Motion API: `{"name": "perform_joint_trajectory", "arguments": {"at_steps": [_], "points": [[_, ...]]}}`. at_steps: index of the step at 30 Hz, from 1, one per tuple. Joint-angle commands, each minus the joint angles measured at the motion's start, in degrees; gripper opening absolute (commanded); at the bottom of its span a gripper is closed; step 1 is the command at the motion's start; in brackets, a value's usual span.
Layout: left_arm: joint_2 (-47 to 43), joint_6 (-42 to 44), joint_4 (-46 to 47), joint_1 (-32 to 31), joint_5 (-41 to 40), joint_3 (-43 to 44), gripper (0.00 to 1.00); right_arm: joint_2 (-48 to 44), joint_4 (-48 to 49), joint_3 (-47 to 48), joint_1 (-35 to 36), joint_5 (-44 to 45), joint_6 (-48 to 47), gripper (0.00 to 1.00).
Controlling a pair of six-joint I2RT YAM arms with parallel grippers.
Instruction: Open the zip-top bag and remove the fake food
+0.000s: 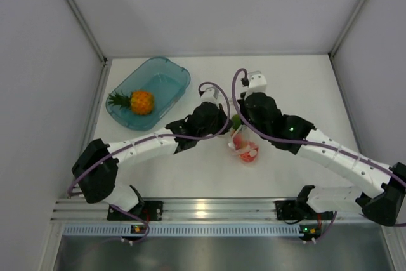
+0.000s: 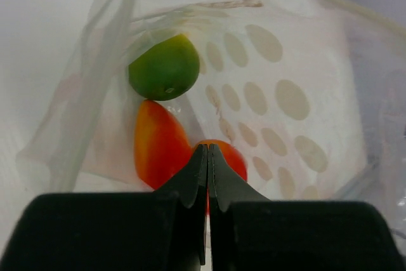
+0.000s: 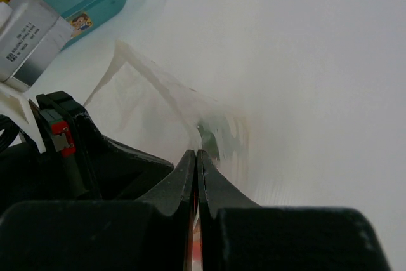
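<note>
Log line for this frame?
left gripper: shut on zip-top bag | right gripper: shut on bag | pineapple: in teal tray | green fruit, red-orange fruits: inside bag

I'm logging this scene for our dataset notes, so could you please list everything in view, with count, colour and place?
tray: one, translucent teal, far left of the table
pineapple: one, orange with green leaves, in the tray
zip-top bag: one, clear, mid-table between the arms
red-orange fruits: two visible, inside the bag
green fruit: one, green-yellow, inside the bag
table: one, white
left end effector: black, shut on the bag
right end effector: black, shut on the bag
</note>
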Motion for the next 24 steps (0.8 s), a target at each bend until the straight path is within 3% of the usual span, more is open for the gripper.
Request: {"name": "perform_joint_trajectory", "arguments": {"at_steps": [1,6,12,19,24], "points": [[0.2,2.9,-7.2,-0.4,-4.6,3.1,0.0,-0.6,-1.0,4.8,1.9,6.4,-5.5,0.0],[-0.6,3.8,-11.6,-0.4,-7.9,1.4,0.0,2.8,-6.9,8.5,5.0,14.1,-8.1,0.0],[-4.1,3.0,-13.1,-0.3,-9.9,-3.6,0.0,7.0,-9.7,10.0,11.2,18.7,-3.9,0.0],[-9.3,1.0,-12.1,-0.3,-7.6,-5.9,0.0,6.3,-3.0,5.4,14.7,12.9,4.3,0.0],[-12.2,-2.6,-6.0,-0.3,-2.8,-9.1,0.0,4.9,0.9,1.3,17.2,16.3,10.5,0.0]]}}
